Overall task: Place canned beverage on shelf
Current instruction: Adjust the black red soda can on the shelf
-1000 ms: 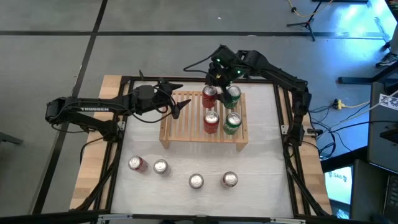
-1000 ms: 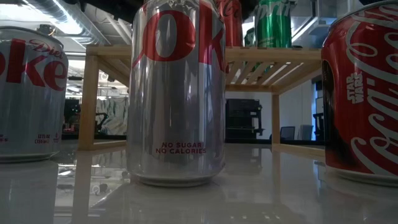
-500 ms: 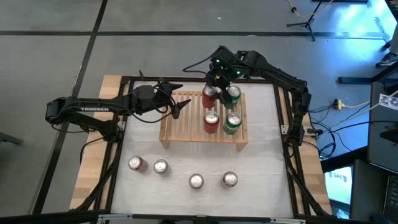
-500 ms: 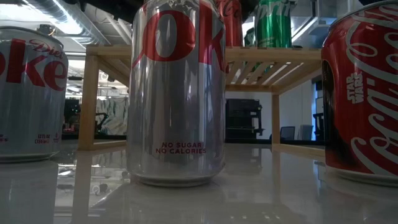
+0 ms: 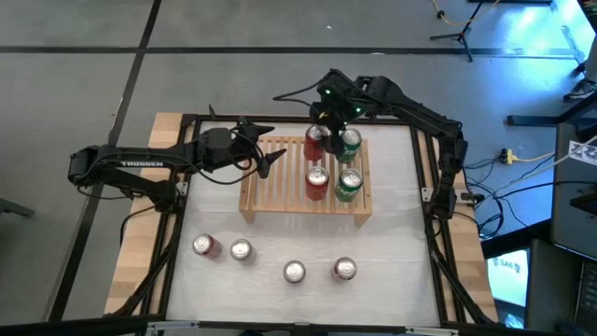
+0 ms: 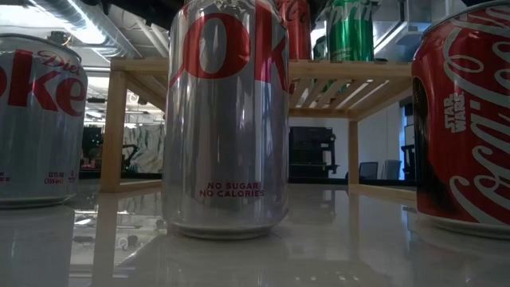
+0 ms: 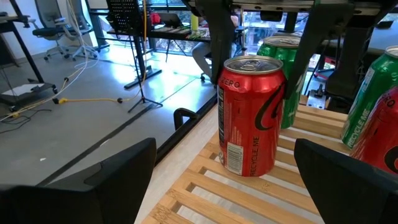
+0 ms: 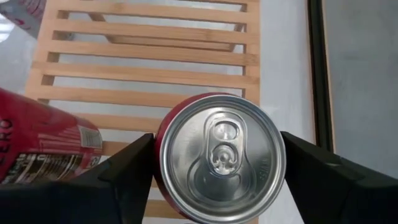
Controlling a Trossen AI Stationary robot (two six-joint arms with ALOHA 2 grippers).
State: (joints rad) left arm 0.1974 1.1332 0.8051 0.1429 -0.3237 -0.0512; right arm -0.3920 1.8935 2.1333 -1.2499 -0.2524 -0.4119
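The light wooden shelf (image 5: pixel 280 182) stands mid-table and carries two red and two green cans. The far red can (image 5: pixel 315 140) stands upright on the slats and also shows in the left wrist view (image 7: pixel 249 118). My right gripper (image 5: pixel 323 117) points down over this can, open. Its fingers (image 8: pixel 134 171) stand close on either side of the can's top (image 8: pixel 221 155). My left gripper (image 5: pixel 268 156) hovers open and empty over the shelf's left part, level, pointing at that can (image 7: pixel 233 186).
A green can (image 5: pixel 348 142) stands right beside the far red one. A red can (image 5: pixel 317 180) and a green can (image 5: pixel 348 183) stand on the shelf's near row. Several cans stand on the table near the front edge (image 5: pixel 242 250) (image 5: pixel 295 272) (image 5: pixel 344 270) (image 6: pixel 227 119).
My right gripper has kept its height over the far red can, which stays upright on the shelf.
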